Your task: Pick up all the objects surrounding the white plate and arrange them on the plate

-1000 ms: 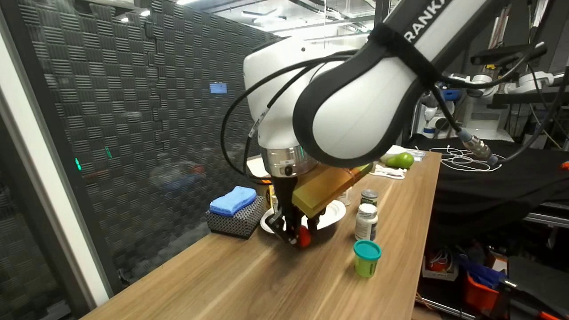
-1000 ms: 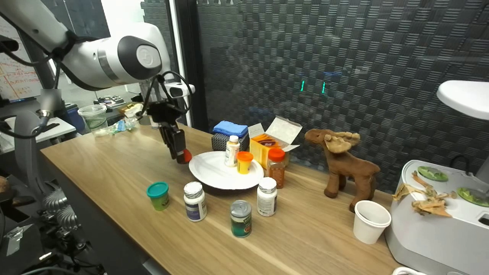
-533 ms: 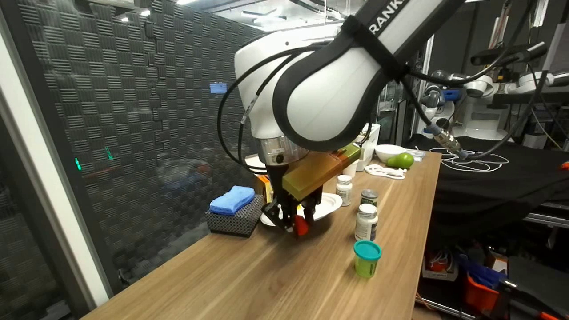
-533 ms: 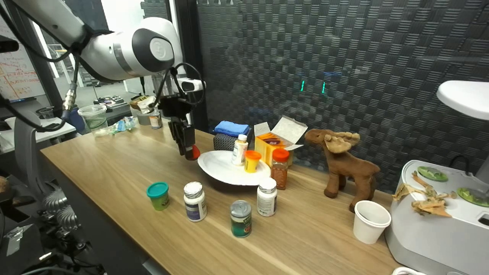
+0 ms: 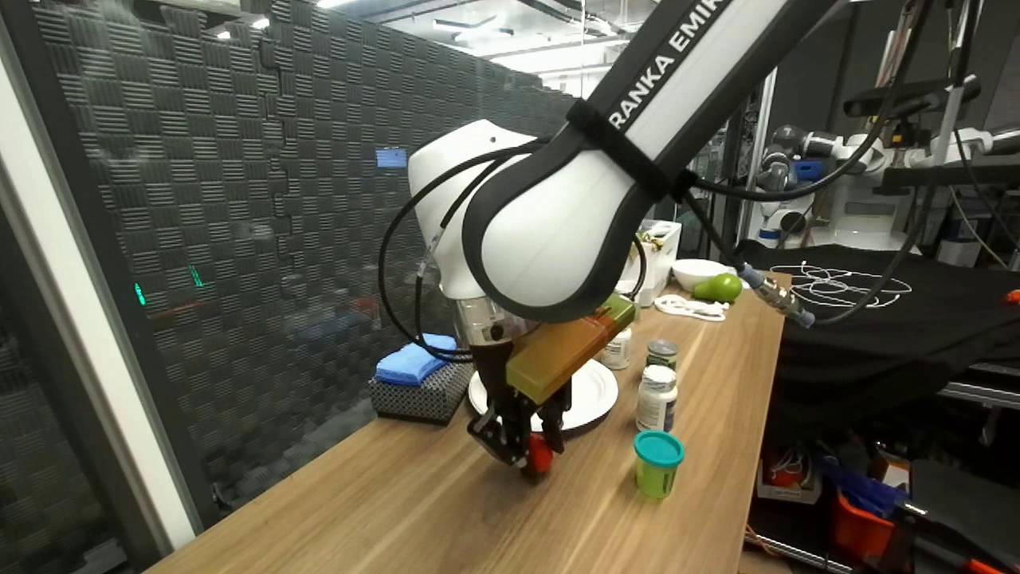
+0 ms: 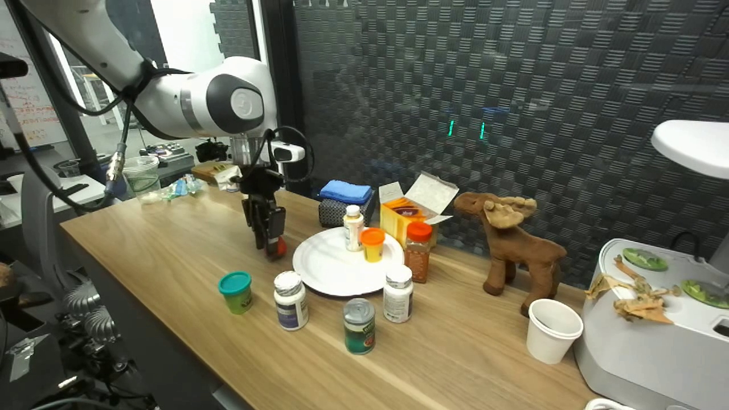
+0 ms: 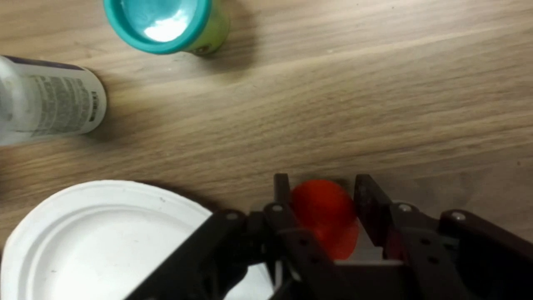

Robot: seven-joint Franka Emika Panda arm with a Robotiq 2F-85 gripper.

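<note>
My gripper (image 7: 321, 183) is shut on the small red cup (image 7: 325, 208), pads at its sides. Both are low over the table beside the white plate (image 6: 324, 276); whether the cup touches the table I cannot tell. On the plate stand a white bottle (image 6: 353, 232) and an orange-lidded yellow cup (image 6: 373, 247). Just off its rim is the dark orange-capped bottle (image 6: 417, 256). In front of the plate are the teal-green cup (image 6: 236, 293), a white bottle with purple label (image 6: 291, 304), a green can (image 6: 359, 330) and another white bottle (image 6: 398, 296).
Behind the plate, a blue flat block (image 6: 345, 192) rests on a dark box (image 6: 336, 212), next to an open yellow-and-white carton (image 6: 398, 219). Farther along stand a brown toy moose (image 6: 512, 245), stacked white paper cups (image 6: 552, 333) and a white appliance (image 6: 643, 341).
The gripper rose slightly, then came down with the red cup, away from the plate. Earlier the plate was tilted and slid a little; it now lies flat.
</note>
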